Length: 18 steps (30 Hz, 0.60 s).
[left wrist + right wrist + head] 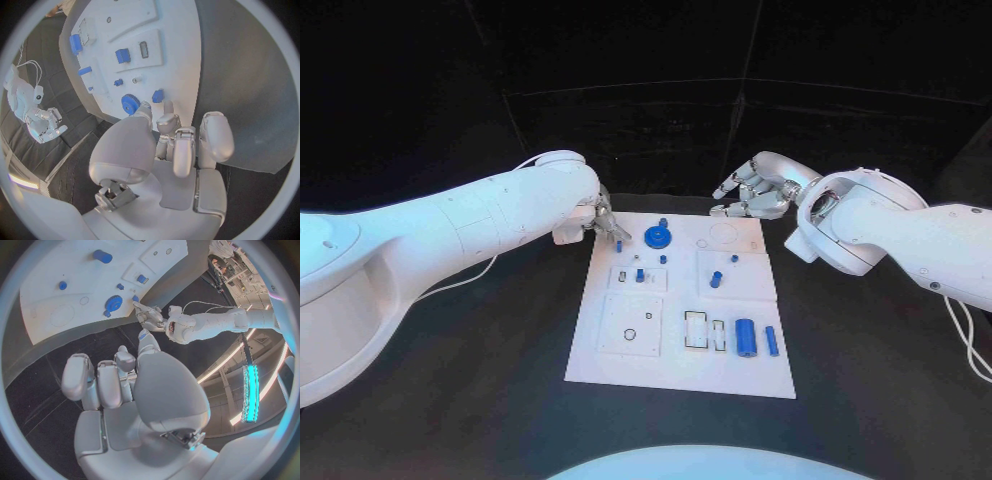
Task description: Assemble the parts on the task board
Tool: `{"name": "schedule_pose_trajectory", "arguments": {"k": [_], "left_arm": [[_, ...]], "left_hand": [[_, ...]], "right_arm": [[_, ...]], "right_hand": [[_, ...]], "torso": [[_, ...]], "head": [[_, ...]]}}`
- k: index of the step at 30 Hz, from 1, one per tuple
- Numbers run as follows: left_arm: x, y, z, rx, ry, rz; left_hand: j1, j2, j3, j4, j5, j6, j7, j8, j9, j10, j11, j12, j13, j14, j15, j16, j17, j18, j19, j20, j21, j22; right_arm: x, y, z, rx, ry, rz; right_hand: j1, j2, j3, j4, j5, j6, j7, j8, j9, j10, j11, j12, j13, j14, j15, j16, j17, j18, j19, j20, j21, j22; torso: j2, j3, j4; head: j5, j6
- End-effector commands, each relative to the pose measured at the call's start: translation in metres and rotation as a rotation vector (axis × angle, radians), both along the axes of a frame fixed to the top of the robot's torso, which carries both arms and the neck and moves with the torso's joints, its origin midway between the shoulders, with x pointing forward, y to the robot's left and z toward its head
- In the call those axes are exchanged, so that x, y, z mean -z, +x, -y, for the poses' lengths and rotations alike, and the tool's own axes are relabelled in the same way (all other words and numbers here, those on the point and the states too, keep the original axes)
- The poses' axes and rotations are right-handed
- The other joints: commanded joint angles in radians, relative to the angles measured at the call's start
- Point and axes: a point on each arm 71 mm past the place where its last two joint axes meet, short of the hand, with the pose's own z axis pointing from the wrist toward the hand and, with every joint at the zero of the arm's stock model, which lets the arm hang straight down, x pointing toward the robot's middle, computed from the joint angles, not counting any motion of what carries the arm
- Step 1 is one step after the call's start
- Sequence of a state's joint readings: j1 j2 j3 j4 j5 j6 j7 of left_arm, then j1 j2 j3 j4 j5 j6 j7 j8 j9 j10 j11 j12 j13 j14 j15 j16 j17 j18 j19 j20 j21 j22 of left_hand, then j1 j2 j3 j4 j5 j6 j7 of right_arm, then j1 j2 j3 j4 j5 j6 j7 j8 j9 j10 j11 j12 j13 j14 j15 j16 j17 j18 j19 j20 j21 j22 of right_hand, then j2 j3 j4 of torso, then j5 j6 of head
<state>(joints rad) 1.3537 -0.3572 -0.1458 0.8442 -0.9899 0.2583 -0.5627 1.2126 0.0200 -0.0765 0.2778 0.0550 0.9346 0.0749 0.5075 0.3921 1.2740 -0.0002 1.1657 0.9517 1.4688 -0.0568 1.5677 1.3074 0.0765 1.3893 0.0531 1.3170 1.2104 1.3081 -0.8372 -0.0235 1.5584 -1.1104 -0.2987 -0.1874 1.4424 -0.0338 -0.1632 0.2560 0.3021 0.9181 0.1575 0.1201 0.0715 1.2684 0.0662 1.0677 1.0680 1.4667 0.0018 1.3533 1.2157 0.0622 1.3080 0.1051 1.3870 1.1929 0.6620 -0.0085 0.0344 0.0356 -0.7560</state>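
White and flat, the task board (678, 375) is seen in the middle of the black desk (473, 400), with the small blue parts scattered over its far half and near right corner. The left hand (593, 222) is held at the board's far left corner, fingers curled in; a small blue peg (619, 245) lies at its fingertips, but whether it is pinched or merely touched cannot be told from the left wrist view. Just beside this hand, toward the board's middle, the blue gear (658, 237) is found. If the peg is only loosely caught, it could be dropped or tipped, and the gear could be nudged out of place by the fingers passing so near it. The right hand (750, 196) is held past the board's far right corner, apart from every part, fingers loosely bent and nothing in them. Open desk is left on the outer side of each hand and along the board's near edge; between the two hands room is narrower, so a collision could be caused by both reaching to the gear together.
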Motion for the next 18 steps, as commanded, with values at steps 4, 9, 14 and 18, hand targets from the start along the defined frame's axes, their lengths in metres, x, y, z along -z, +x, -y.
{"name": "schedule_pose_trajectory", "arguments": {"k": [4,9,14,18], "left_arm": [[0.0001,-0.0002,0.0022,0.023,0.005,-0.008],[0.0008,-0.0005,0.0032,0.028,0.005,-0.013],[0.0014,-0.0007,0.0042,0.031,0.005,-0.017],[0.0018,-0.0009,0.0043,0.033,0.006,-0.021]], "left_hand": [[0.014,0.002,0.001,-0.006,-0.002,0.006,0.0,0.0,-0.002,0.005,0.001,0.003,0.001,0.102,-0.004,0.003,0.263,0.006,0.007,-0.002,0.004,0.002],[0.018,0.003,0.002,-0.007,-0.002,0.007,-0.001,0.001,-0.003,0.005,0.0,0.003,0.0,0.102,-0.004,0.003,0.263,0.005,0.007,-0.002,0.005,0.004],[0.028,0.006,0.004,-0.01,-0.002,0.01,-0.001,0.001,-0.004,0.005,0.0,0.003,0.0,0.102,-0.004,0.003,0.263,0.005,0.007,-0.003,0.005,0.005],[0.044,0.011,0.01,-0.016,-0.002,0.013,-0.002,0.002,-0.007,0.006,-0.001,0.004,0.0,0.102,-0.005,0.003,0.263,0.005,0.007,-0.003,0.005,0.006]], "right_arm": [[-0.0015,0.0,-0.0016,-0.012,-0.001,0.004],[-0.0015,-0.0001,-0.0022,-0.014,-0.001,0.004],[-0.0014,-0.0001,-0.0026,-0.015,-0.001,0.003],[-0.0014,-0.0001,-0.0028,-0.015,-0.002,0.002]], "right_hand": [[0.006,0.006,-0.007,0.0,0.005,-0.007,-0.002,0.004,-0.001,-0.008,0.001,-0.001,-0.001,0.029,-0.009,-0.005,-0.001,0.021,-0.005,0.0,-0.004,-0.002],[0.006,0.006,-0.007,0.0,0.005,-0.007,-0.002,0.004,-0.001,-0.008,0.001,-0.001,-0.001,0.029,-0.009,-0.005,-0.001,0.021,-0.005,0.0,-0.004,-0.002],[0.006,0.006,-0.007,0.0,0.005,-0.007,-0.002,0.004,-0.001,-0.008,0.001,-0.001,-0.001,0.029,-0.009,-0.005,-0.001,0.021,-0.005,0.0,-0.004,-0.002],[0.007,0.007,-0.009,0.001,0.007,-0.007,-0.002,0.005,-0.001,-0.006,0.001,0.003,0.003,0.029,-0.009,-0.005,0.0,0.021,-0.006,0.0,-0.005,-0.002]], "torso": [[0.0,-0.0003,0.0009],[0.0,-0.0003,0.0008],[0.0,-0.0008,0.0007],[0.0,-0.0005,0.0014]], "head": [[0.0,0.0],[0.002,-0.002],[0.002,-0.003],[0.001,-0.005]]}}
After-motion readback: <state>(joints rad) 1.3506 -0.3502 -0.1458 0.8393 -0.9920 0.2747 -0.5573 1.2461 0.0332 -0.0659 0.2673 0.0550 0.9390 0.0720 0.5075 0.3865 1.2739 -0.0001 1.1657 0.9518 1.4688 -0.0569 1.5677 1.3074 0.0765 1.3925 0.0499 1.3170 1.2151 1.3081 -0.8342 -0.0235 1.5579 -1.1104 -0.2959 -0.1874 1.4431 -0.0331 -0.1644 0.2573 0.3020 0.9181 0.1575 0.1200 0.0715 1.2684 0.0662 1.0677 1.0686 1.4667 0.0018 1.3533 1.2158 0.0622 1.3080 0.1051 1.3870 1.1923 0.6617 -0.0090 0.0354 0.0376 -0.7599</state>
